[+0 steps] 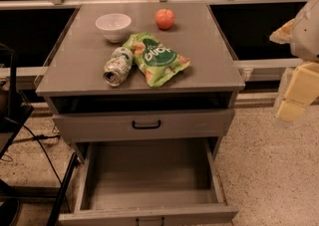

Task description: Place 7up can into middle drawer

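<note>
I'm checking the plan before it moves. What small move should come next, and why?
Probably bring the end effector, now at the view's right edge beside the cabinet, across toward the 7up can. The can lies on its side on top, against the crisp bag, ungrasped, while the middle drawer already stands open.

Crisp bag (158,56) lettering perhaps reads "bijou"; 7up can (118,65) label illegible

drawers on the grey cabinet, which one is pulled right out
The lower wide grey drawer, its plain floor showing; the drawer with the black curved handle above is barely out. The gripper hangs at the right edge, away from both.
</note>
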You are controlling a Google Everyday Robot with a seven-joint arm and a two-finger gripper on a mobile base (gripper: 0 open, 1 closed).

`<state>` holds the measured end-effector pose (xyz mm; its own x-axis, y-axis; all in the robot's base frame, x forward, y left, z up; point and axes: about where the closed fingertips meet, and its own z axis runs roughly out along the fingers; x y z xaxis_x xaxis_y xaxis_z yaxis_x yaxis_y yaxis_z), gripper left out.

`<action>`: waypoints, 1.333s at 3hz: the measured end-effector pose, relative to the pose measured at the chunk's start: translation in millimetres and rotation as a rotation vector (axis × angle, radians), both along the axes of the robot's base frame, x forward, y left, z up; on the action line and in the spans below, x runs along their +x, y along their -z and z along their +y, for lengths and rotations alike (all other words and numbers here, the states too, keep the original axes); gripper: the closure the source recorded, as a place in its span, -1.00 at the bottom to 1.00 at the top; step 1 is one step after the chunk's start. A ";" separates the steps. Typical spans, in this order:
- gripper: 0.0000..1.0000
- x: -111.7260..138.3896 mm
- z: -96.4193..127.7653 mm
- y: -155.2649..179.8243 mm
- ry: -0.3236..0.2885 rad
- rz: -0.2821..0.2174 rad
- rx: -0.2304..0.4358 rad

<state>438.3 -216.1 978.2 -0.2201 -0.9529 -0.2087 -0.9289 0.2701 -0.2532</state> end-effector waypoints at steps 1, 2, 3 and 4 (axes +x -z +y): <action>-1.00 0.0 0.0 0.0 0.000 0.000 0.000; -1.00 6.5 5.3 -6.9 -0.018 -0.056 -0.023; -1.00 23.7 31.1 -15.0 -0.153 -0.144 -0.085; -1.00 42.4 64.7 -17.0 -0.404 -0.183 -0.196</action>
<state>480.8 -151.4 995.2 0.1996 -0.9797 -0.0176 -0.8852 -0.1726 -0.4320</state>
